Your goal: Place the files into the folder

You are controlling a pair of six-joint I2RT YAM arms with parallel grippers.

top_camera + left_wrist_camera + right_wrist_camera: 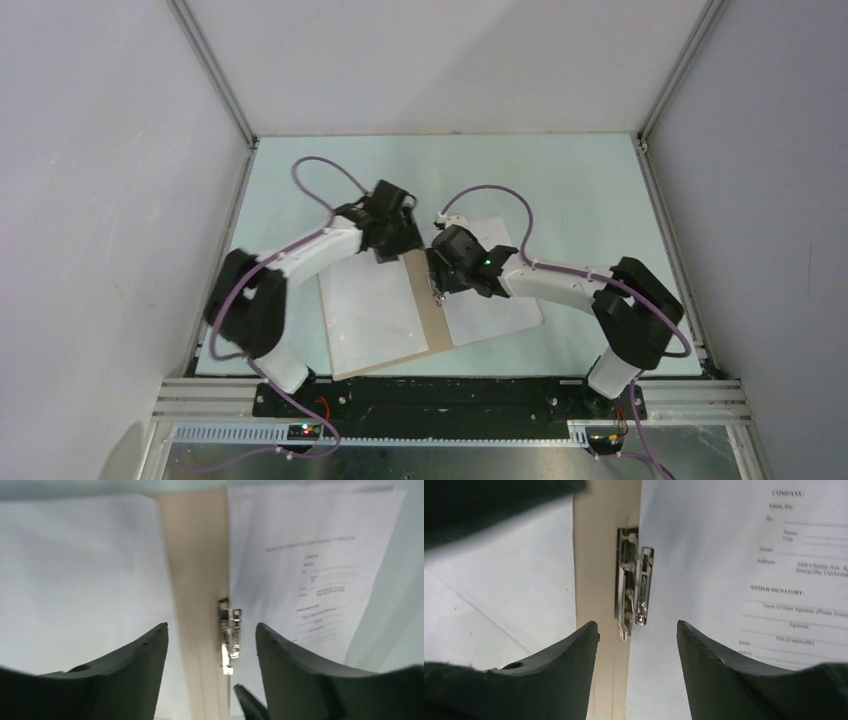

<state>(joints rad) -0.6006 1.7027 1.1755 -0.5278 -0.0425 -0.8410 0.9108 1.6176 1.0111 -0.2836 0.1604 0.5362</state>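
Both arms are moving over the middle of the open folder (430, 318), which lies flat on the pale green worktop (580, 190), closer to the near edge. My left pincer (211, 630) has its jaws apart with nothing in them. My right pincer (636, 627) is the same, spread and gripping nothing. Between both pairs of jaws I can see the tan spine with its metal clip (634, 580). As for the files, a blank-looking sheet (370, 310) covers the left leaf and a printed sheet (734, 580) covers the right one. Its edge sits just beside the clip, maybe tucked under it, but it's too blurry to say.
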